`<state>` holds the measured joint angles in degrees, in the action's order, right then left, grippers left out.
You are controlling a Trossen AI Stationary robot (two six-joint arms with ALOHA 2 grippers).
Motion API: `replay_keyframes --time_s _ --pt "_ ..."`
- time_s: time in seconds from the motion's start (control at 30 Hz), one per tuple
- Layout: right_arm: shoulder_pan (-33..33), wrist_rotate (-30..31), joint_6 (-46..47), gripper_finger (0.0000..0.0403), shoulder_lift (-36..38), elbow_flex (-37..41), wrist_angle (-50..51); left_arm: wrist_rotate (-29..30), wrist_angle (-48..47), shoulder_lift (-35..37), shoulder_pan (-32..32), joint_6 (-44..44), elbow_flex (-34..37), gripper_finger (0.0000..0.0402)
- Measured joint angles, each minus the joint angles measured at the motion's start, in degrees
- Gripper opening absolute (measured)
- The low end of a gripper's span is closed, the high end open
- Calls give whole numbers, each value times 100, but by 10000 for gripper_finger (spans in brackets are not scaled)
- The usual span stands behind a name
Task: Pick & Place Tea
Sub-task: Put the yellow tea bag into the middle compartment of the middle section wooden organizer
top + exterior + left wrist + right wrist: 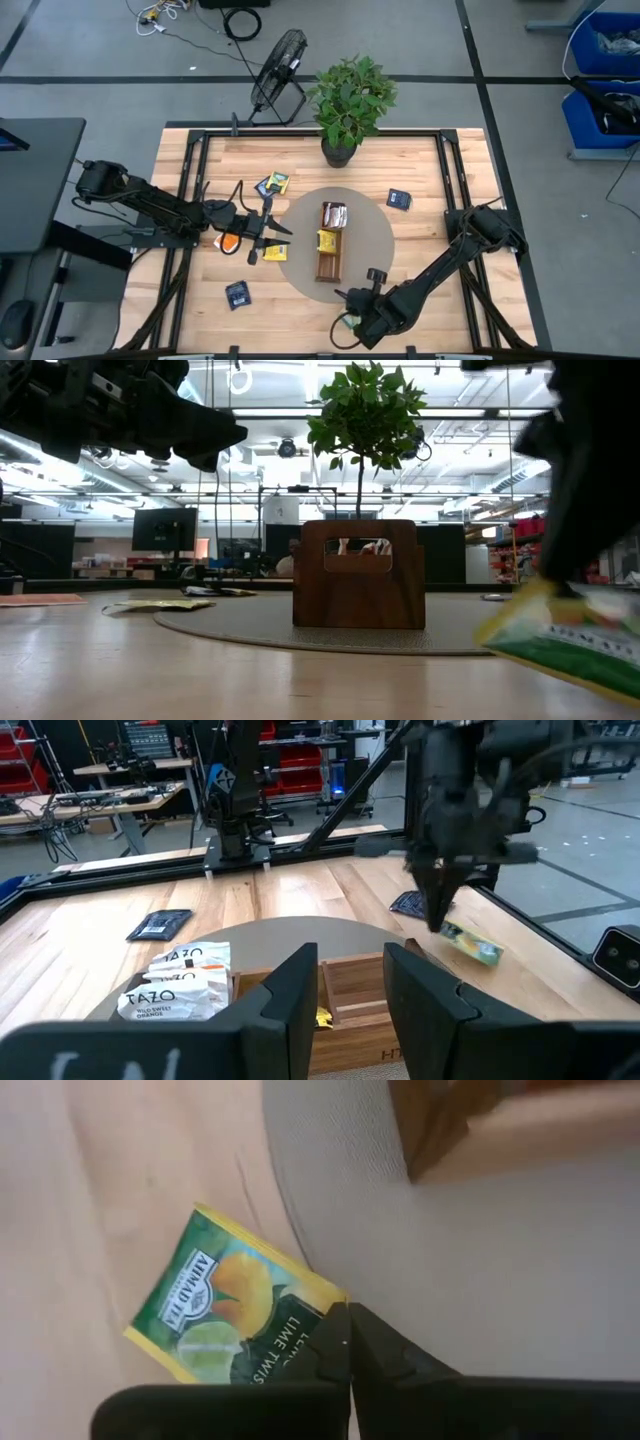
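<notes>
The right arm reaches from the right edge of the worktop toward its front, wrist bent down, its pincer (348, 1355) closed with the two fingertips meeting. The left arm stretches in from the left side, held level above the worktop, its pincer (350, 985) standing partly open and holding nothing.

A green-and-yellow sachet (235, 1320) printed with citrus fruit hung tilted, pinched by 1 edge just off the round mat's near rim. At least 3 white-and-orange sachets (180, 985) lay stacked in the wooden tray's far compartment, and a yellow sachet (327, 240) lay in its middle. A navy sachet (399, 199) lay flat on the bare wood right of the mat, another navy one (237, 294) near the front left, and a mixed pair (272, 184) lay behind the mat's left edge.
</notes>
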<state>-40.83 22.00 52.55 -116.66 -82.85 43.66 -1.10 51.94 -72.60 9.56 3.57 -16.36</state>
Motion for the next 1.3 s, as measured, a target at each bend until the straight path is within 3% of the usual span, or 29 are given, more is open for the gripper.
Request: replay_keyframes --time_s 0.33,0.77,0.93,1.3 --pt "3 519 -158 0 16 -598 916 -19 17 -20 10 -545 0 122" --pt "3 806 -474 0 17 -613 918 -172 53 -74 740 -1042 -323 122" --pt "-1 921 -526 0 20 -614 890 -173 9 -639 993 -1185 -650 133" --pt "-54 1258 -882 0 22 -619 627 -466 -50 -2257 1095 -1656 -1675 230"
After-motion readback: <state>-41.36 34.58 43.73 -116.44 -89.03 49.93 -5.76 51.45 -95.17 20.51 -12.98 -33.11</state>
